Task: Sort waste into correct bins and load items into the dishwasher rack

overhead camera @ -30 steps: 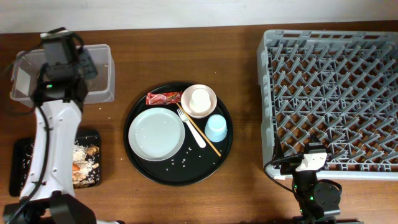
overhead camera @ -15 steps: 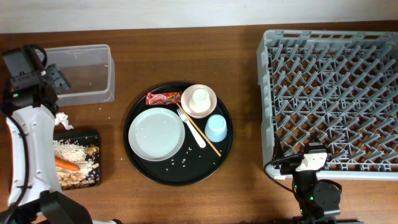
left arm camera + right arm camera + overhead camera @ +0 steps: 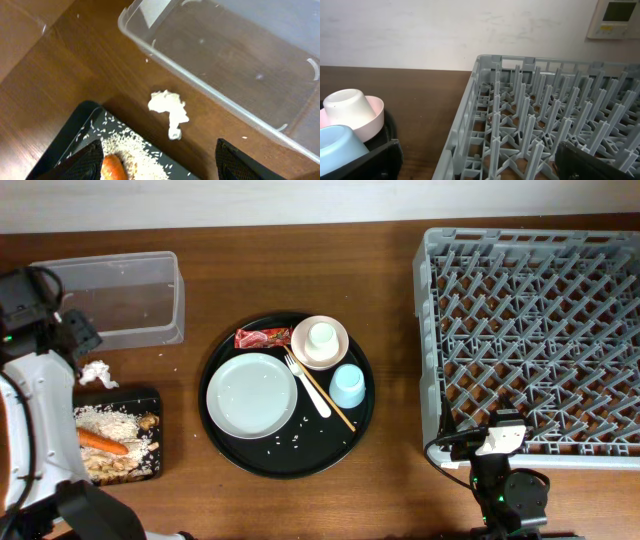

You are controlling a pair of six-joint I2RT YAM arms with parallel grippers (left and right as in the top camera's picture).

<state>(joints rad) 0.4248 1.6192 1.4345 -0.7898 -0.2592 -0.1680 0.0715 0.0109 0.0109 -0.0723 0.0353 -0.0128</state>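
A crumpled white tissue (image 3: 97,373) (image 3: 169,107) lies on the bare table between the clear tub (image 3: 120,298) (image 3: 235,65) and the shallow black tray (image 3: 150,395) (image 3: 75,130). That tray holds rice (image 3: 110,425) (image 3: 140,155) and an orange carrot (image 3: 100,442) (image 3: 112,167). My left gripper (image 3: 78,332) (image 3: 162,167) hangs open and empty above the tissue. The plate (image 3: 251,394), the bowl (image 3: 335,350) with a white cup (image 3: 322,337), the blue cup (image 3: 348,386), fork (image 3: 307,383), chopsticks (image 3: 325,395) and red wrapper (image 3: 262,337) rest on the round tray. My right gripper (image 3: 480,170) stands open at the rack's (image 3: 535,340) (image 3: 530,125) front left corner.
The big round black tray (image 3: 285,460) sits mid-table, with loose rice grains on it. The right arm's base (image 3: 505,485) stands at the front edge below the rack. A pale wall (image 3: 470,30) runs behind the table.
My left arm swung from over the clear tub to the table's left edge, uncovering the tissue and the black tray's food. The right arm has not moved.
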